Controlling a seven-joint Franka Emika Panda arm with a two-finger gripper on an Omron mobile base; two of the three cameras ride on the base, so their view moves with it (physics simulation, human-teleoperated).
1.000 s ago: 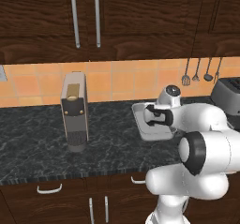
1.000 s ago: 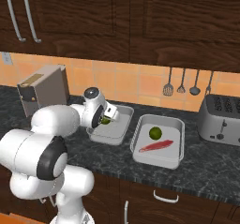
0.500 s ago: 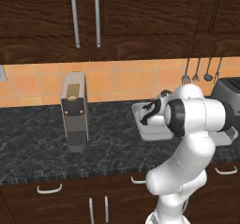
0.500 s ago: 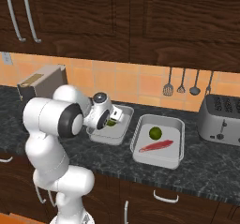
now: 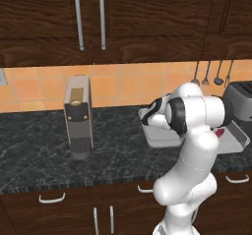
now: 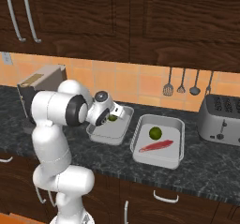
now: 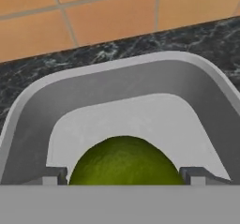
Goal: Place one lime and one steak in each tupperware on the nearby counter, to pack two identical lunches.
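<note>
Looking at this, the main worry is the lime point(image 7: 123, 161) getting nudged or rolling when the gripper point(image 6: 110, 115) lifts off, since it's round and sits right between the finger tips in the hand view, so any sideways drift on the way out could knock it toward the tray wall. The claw is spread apart with a tip on each side of the lime, and I think it's still holding it, though I can't see for sure whether the pads are clear of it. That lime sits in the left tupperware point(image 6: 101, 134), near its back end, with no steak in there as far as I can tell. The right tupperware point(image 6: 173, 155) holds the other lime point(image 6: 155, 133) plus a steak point(image 6: 155, 146) lying in front of it. Both trays sit side by side on the counter point(image 6: 201, 171).
</note>
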